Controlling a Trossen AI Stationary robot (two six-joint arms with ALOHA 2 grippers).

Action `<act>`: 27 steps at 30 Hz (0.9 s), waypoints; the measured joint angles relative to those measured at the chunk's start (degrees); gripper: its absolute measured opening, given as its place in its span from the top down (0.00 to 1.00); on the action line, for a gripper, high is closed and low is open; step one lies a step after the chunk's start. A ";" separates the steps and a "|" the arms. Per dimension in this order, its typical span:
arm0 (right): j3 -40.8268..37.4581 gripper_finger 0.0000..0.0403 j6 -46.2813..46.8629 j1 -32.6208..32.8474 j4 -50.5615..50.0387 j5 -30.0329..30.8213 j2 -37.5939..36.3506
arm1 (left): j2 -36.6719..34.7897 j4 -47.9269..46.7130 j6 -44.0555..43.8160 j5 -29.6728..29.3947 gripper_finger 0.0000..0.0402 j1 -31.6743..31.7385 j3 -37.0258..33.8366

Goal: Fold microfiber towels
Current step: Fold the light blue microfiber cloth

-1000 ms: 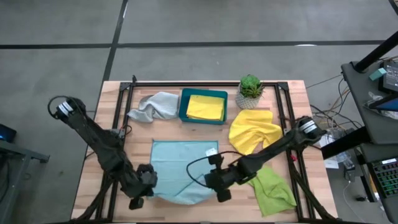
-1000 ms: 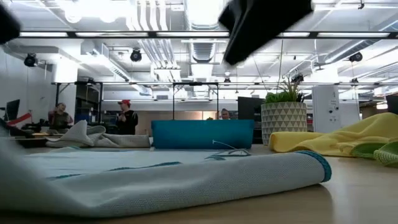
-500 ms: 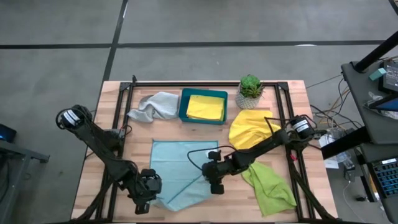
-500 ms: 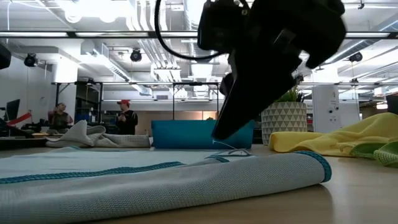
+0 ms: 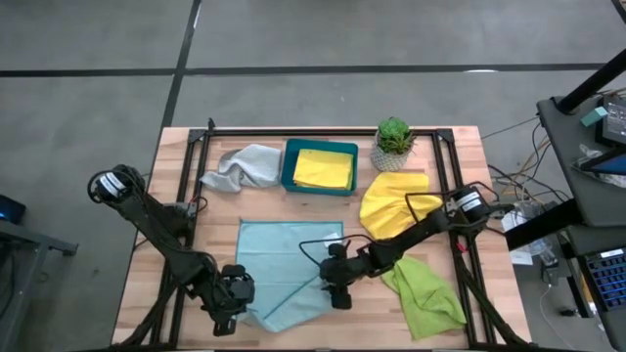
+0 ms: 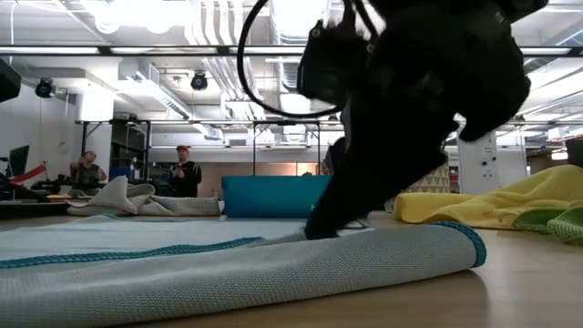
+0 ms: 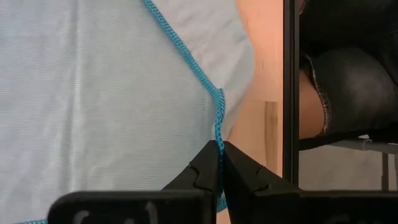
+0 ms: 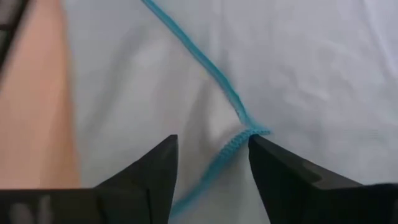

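On your wooden surface [image 5: 147, 264] the light blue towel [image 5: 279, 259] lies half folded near the front. Your left tool [image 7: 219, 163] clamps its edge; your right tool [image 8: 211, 168] stands apart over a corner.

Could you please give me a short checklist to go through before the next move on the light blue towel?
1. Left tool shut on the light blue towel hem: ok.
2. Right tool open, fingers astride the folded-over corner: ok.
3. Right tool clear of the cloth before moving off: cannot tell; it sits very low over it.
4. Fold finished and edges aligned: not ok; only one corner is turned in.
5. Teal tray free for it: not ok; a folded yellow towel lies inside.
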 joint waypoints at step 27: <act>-0.44 0.97 -3.03 0.30 3.46 0.00 -1.48 | -0.77 -0.90 0.49 -0.69 1.00 0.00 0.27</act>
